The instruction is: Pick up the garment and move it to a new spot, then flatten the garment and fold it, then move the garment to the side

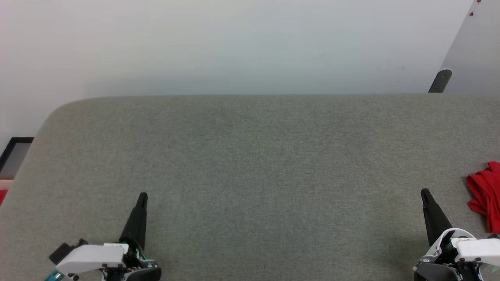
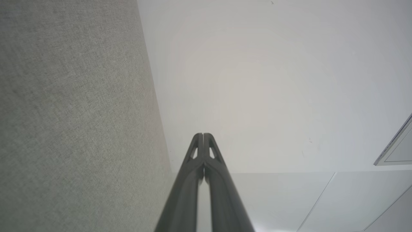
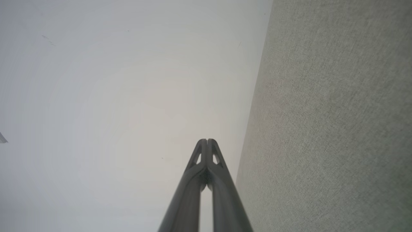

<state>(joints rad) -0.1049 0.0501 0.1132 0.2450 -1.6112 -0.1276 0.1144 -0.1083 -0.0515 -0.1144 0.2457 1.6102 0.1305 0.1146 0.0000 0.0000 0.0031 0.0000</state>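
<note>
Nearest the robot, at the near left of the head view, the left tool (image 1: 142, 196) rests low over the grey cloth-covered tabletop (image 1: 250, 156). Its two dark fingers are pressed together into a single narrow spike pointing toward the far edge, and nothing is between them. In the left wrist view the same left tool (image 2: 203, 135) has its tips meeting with no gap, the grey weave of the tabletop (image 2: 74, 112) runs along one side and a pale wall (image 2: 257, 80) lies ahead.

At the near right, the right tool (image 1: 425, 193) is in the same posture: fingers closed flat against each other, empty, pointing away from the robot. The right wrist view confirms it, with the right tool (image 3: 207, 140) tip to tip, the tabletop (image 3: 331, 129) beside it and the wall (image 3: 112, 96) beyond.

Just to the right of the right tool, and slightly farther out, the garment (image 1: 486, 191) lies bunched on the tabletop at the right border of the head view. Only crumpled red folds are visible, cut off by the picture's edge, and they sit apart from the tool's fingers.

Farther on, the middle of the tabletop stretches to a rounded far left corner. Past that corner, at the left, is a dark-framed object (image 1: 15, 154) low down. Behind the far edge rises the wall (image 1: 234, 47), and at the far right a white panel (image 1: 474, 50) leans in, with a dark bracket (image 1: 441, 80) at its foot.
</note>
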